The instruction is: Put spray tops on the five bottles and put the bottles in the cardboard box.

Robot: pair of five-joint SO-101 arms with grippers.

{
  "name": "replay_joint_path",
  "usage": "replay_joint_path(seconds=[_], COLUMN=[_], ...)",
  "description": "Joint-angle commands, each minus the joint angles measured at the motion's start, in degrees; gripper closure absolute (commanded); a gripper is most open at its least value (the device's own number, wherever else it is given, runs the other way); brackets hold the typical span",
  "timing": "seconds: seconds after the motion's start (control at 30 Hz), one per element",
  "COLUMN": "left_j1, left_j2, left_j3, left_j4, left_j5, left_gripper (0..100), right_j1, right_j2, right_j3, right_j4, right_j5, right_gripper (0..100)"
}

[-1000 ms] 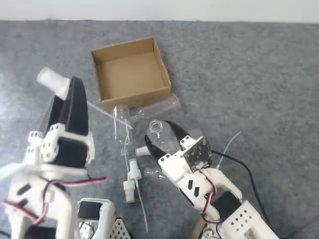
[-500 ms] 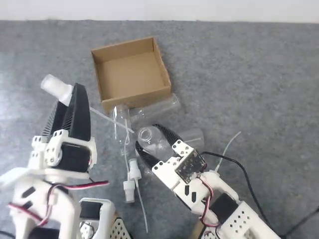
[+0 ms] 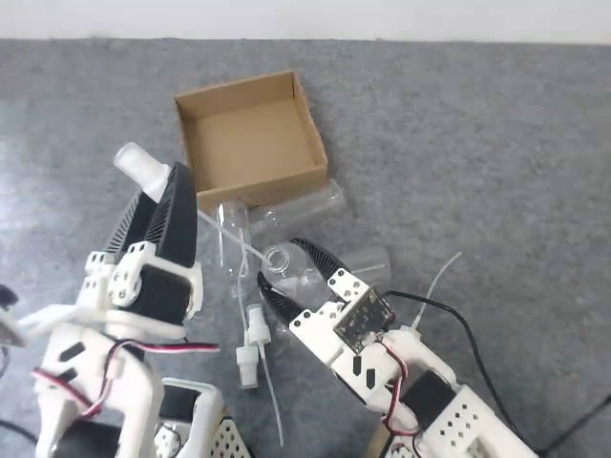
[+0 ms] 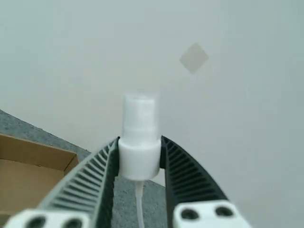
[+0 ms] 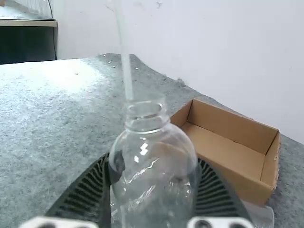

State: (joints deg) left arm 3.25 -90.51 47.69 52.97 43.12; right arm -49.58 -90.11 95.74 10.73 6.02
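Left claw (image 4: 138, 143) clamping white spray top (image 4: 139, 121), right claw (image 5: 153, 164) gripping clear open-necked bottle (image 5: 151, 142)

Bottle (image 5: 151, 161) – clear glossy plastic; spray top (image 4: 139, 147) – white matt plastic; cardboard box (image 3: 250, 141) matt brown paperboard; table cover (image 3: 477, 143) grey fuzzy cloth

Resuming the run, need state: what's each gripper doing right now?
Left gripper: shut on white spray top.
Right gripper: shut on clear bottle.

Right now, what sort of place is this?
Probably a robotics lab or workshop bench: a grey felt-covered table, a bare white wall behind it, and a cardboard box set out for a packing exercise.
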Motion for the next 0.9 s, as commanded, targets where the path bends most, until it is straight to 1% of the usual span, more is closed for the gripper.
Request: replay_joint_path(seconds=[0.0, 0.13, 0.2, 0.4, 0.47, 0.8, 0.87], left_j1=[0.2, 0.0, 0.4, 0.4, 0.5, 7.6, 8.8], left_j2=[0.0, -0.1, -0.1, -0.2, -0.2, -0.2, -0.2], left_j3=[0.2, 3.2, 4.8, 5.9, 5.9, 10.0, 10.7], left_j4=[-1.1, -4.4, -5.8, -5.8, -5.7, -5.8, -5.8], left_j5=[-0.7, -0.9, -2.4, -2.8, -4.0, -8.7, -9.6], left_gripper=[99, 99, 99, 99, 99, 99, 99], right_j1=[-0.4, -0.4, -0.4, -0.4, -0.4, -0.1, 0.0], right_j2=[-1.3, -1.3, -1.3, -1.3, -1.3, -0.8, -0.9], right_j3=[1.1, 1.1, 1.1, 1.1, 1.1, 1.1, 1.1], right_j4=[-1.7, -1.7, -1.7, -1.7, -1.7, -1.5, 0.0], right_j5=[1.0, 1.0, 1.0, 1.0, 1.0, 1.0, 1.0], right_gripper=[92.3, 92.3, 92.3, 92.3, 92.3, 92.3, 92.3])
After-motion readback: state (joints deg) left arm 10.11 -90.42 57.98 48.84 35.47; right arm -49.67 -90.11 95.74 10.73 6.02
